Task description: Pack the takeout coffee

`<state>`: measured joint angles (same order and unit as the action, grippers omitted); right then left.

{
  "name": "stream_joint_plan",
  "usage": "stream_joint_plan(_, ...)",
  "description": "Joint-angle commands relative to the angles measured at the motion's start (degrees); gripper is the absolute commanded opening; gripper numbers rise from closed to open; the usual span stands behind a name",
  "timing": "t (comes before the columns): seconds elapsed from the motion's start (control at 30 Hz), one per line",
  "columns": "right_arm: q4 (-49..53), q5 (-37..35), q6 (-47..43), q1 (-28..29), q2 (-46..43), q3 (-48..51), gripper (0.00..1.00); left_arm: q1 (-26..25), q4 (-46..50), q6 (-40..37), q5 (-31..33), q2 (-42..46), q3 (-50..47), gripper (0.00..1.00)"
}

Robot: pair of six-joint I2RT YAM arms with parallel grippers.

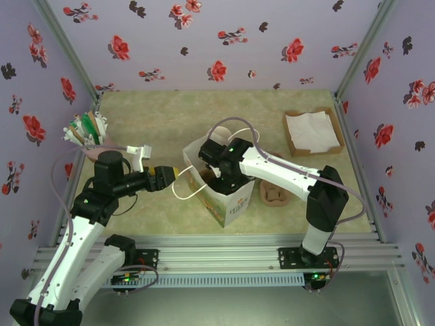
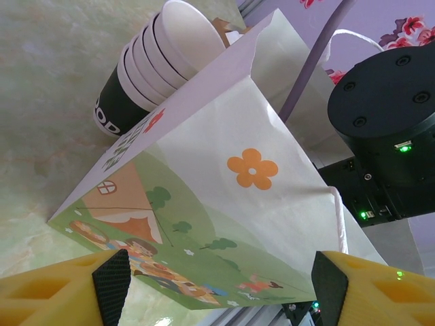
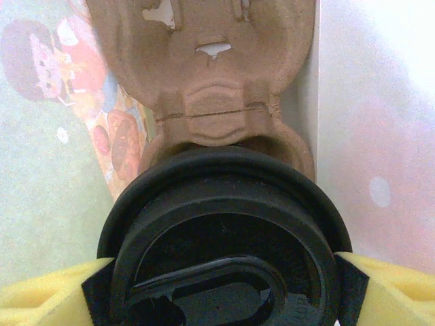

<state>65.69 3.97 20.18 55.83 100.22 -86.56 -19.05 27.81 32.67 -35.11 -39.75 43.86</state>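
Observation:
The takeout coffee shows its round black lid from above, down inside the white printed paper bag. My right gripper reaches into the bag's mouth. Its yellow fingers flank the lid on both sides. The lid's rim covers the pads, so contact with the cup is hidden. A brown pulp carrier lies against the bag's inner wall just beyond the cup. My left gripper hovers open at the bag's left side. In its wrist view, the bag's cartoon-printed wall fills the space ahead of its spread fingers, untouched.
A stack of nested cream-rimmed cups stands right behind the bag. A brown pulp carrier lies right of the bag, under the right arm. A cardboard box of napkins sits at the back right. A holder of stirrers stands at the back left.

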Motion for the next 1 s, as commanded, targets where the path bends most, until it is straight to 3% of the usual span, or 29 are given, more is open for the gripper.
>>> stream_joint_plan(0.0,2.32,-0.36,1.43,0.83,1.13,-0.83,0.84,-0.39,-1.36,0.63,0.30,0.62,-0.44,0.74)
stream_joint_plan(0.97,6.76,-2.82,2.03,0.86,-1.83,-8.00,0.86,-0.46,-1.01,0.67,0.35,0.73,-0.09,0.74)
